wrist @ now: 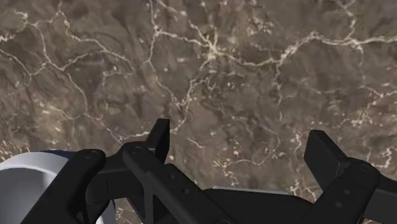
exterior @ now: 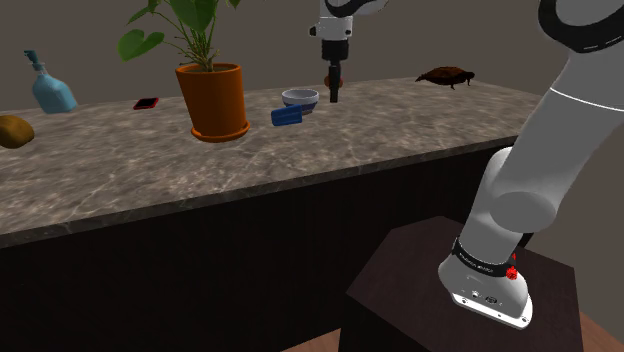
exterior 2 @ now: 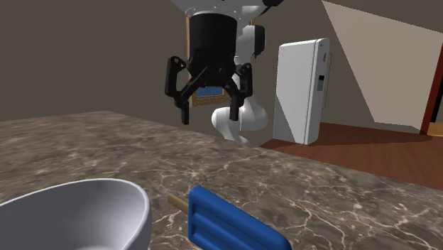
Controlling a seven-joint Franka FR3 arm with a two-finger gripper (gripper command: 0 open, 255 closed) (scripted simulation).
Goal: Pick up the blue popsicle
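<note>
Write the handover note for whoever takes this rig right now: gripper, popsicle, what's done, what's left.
Gripper: jaws open, empty, hanging above the counter.
Popsicle: blue, lying flat on the counter beside the bowl, toward the shoulder view's left of the gripper.
Done: the arm is out over the counter near the popsicle; no grasp yet.
Left: move over the popsicle, go down, close the jaws on it, lift.

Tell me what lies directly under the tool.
Bare brown marbled counter lies under the open tool. A pale bowl sits off to one side. The blue popsicle lies beside that bowl, not beneath. The tool's body hides the counter nearest it.
</note>
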